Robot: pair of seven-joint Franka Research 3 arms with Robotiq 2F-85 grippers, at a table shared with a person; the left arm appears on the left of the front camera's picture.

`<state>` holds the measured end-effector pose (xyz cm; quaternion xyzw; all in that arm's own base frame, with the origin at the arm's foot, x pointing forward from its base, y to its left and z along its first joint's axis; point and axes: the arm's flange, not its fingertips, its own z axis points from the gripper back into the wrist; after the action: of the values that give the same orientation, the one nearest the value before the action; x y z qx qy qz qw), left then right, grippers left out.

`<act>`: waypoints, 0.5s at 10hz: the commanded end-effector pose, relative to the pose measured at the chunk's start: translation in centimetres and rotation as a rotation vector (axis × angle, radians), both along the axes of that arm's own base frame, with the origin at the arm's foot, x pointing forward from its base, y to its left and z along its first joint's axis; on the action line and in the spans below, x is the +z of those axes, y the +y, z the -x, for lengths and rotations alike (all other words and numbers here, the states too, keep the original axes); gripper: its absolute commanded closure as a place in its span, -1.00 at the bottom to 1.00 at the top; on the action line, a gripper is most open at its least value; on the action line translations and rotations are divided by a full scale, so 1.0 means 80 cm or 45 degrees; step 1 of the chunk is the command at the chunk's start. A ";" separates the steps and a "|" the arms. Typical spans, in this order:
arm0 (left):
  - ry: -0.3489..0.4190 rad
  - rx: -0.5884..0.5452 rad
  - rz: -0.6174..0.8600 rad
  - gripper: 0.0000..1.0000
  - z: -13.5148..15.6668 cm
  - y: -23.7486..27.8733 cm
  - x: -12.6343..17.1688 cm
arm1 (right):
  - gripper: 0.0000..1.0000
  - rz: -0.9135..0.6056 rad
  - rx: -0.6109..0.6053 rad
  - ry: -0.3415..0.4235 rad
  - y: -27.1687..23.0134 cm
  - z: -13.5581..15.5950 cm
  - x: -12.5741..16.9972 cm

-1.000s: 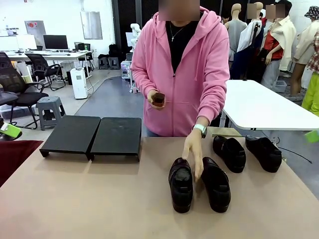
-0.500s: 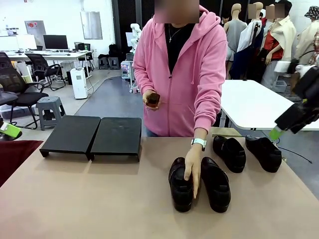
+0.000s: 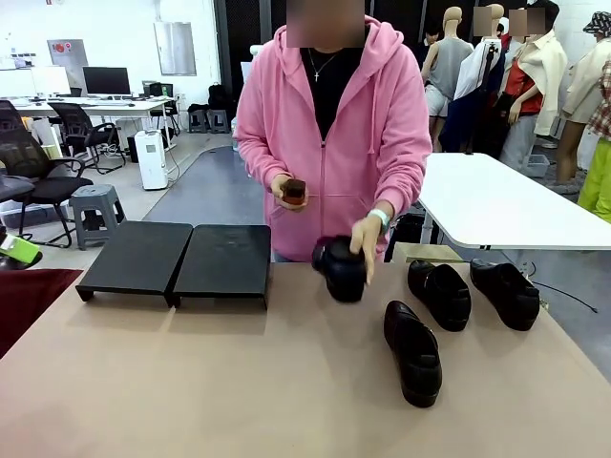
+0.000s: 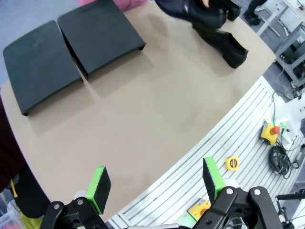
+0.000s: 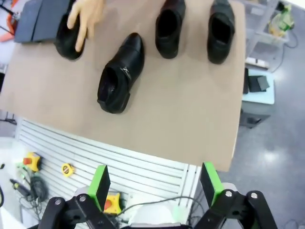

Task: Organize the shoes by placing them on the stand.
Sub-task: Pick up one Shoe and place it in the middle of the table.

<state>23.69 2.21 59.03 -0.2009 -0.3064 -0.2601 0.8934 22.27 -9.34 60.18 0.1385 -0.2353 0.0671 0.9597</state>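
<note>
A person in a pink hoodie holds one black shoe (image 3: 341, 270) in a hand (image 3: 366, 236), lifted just above the table, right of the stand (image 3: 221, 262). The stand is two low black platforms side by side (image 4: 100, 36). Three shoes lie on the table: one nearer me (image 3: 412, 351) and two at the far right (image 3: 439, 294) (image 3: 506, 292). My left gripper (image 4: 155, 183) is open and empty, high above the table's near edge. My right gripper (image 5: 155, 183) hangs open and empty over the near right edge, with the three resting shoes (image 5: 121, 74) (image 5: 169, 26) (image 5: 220, 28) ahead of it.
The person's other hand holds a small brown object (image 3: 294, 190). A dark red cloth (image 3: 29, 296) lies at the table's left edge. A white table (image 3: 496, 205) stands behind at the right. Metal rails with a yellow button box (image 4: 270, 132) run beneath the near edge.
The person has lifted the left shoe of the near pair off the table and carried it back toward themselves. My right arm, seen at the right half a second ago, has left the front view.
</note>
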 end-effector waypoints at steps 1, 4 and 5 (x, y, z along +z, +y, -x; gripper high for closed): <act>-0.004 -0.022 0.006 -1.00 0.001 0.002 0.000 | -1.00 -0.010 -0.038 -0.015 0.019 0.003 -0.013; -0.004 -0.022 0.006 -1.00 0.001 0.002 0.000 | -1.00 0.000 0.000 0.000 0.000 0.000 0.000; -0.004 -0.022 0.006 -1.00 0.001 0.002 0.000 | -1.00 0.000 0.000 0.000 0.000 0.000 0.000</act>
<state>23.69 2.21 59.03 -0.2009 -0.3064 -0.2601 0.8934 21.93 -9.17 59.67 0.1399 -0.2352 0.0622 0.9598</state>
